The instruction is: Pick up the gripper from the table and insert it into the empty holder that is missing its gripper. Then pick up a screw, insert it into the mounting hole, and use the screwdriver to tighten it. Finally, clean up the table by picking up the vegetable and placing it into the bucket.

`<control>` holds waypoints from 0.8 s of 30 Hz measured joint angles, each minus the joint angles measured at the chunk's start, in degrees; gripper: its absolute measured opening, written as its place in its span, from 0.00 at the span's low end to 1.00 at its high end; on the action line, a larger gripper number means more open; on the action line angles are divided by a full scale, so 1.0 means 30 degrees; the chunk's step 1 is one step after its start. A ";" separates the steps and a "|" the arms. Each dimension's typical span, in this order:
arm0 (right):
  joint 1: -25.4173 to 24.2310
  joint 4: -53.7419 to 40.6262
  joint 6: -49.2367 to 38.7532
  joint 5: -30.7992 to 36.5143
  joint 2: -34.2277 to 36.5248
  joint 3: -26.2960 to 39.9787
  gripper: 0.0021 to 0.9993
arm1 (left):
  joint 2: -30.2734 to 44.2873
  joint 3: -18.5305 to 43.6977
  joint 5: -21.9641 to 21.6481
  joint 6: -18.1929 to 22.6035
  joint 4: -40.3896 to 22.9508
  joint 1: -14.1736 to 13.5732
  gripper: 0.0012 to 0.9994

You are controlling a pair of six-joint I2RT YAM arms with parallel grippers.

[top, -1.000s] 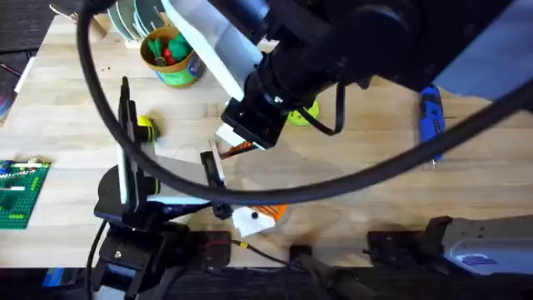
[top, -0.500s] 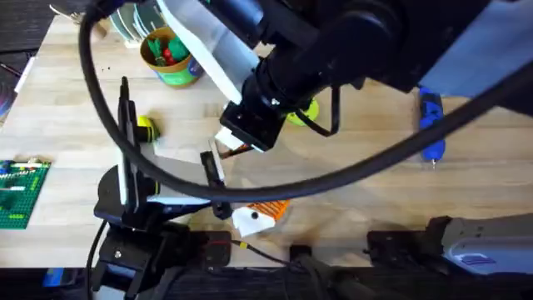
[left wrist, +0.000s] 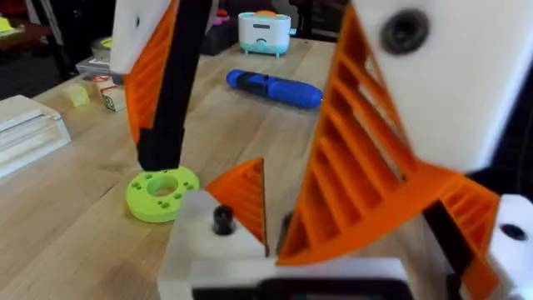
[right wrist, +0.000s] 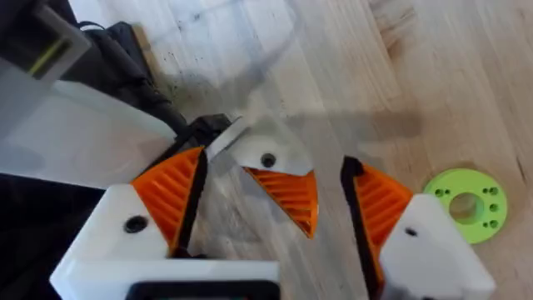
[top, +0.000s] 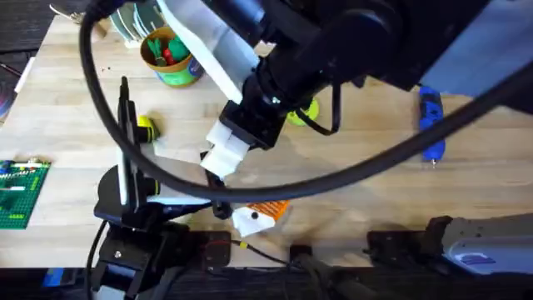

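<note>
Right arm [top: 333, 50] looms blurred overhead, hiding most of the lime disc [top: 304, 112].

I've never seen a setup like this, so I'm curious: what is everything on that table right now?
Screwdriver: one, blue, far right of the table.
Bucket: one, yellow rim, green wall, far left, red and green toys inside.
Vegetable: one, yellow, left of centre.
Disc: one, lime green, mid-table.
Brick plate: one, green, left edge.
Orange gripper piece: one, seated in the white holder.
Right gripper: white and orange, straddling that piece.
</note>
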 joint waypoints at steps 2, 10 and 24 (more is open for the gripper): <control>-0.0210 -0.0005 0.0022 -0.0048 -0.0005 0.0000 0.97 | 0.0003 0.0000 0.0000 0.0000 0.0000 0.0000 0.99; -0.1785 -0.0005 0.0042 -0.0053 -0.0005 0.0000 0.97 | 0.0005 0.0000 0.0000 0.0000 0.0006 0.0000 0.99; -0.8794 -0.0310 0.0044 -0.0040 -0.0431 0.0000 0.97 | 0.0005 0.0000 0.0000 -0.0002 0.0000 0.0000 0.99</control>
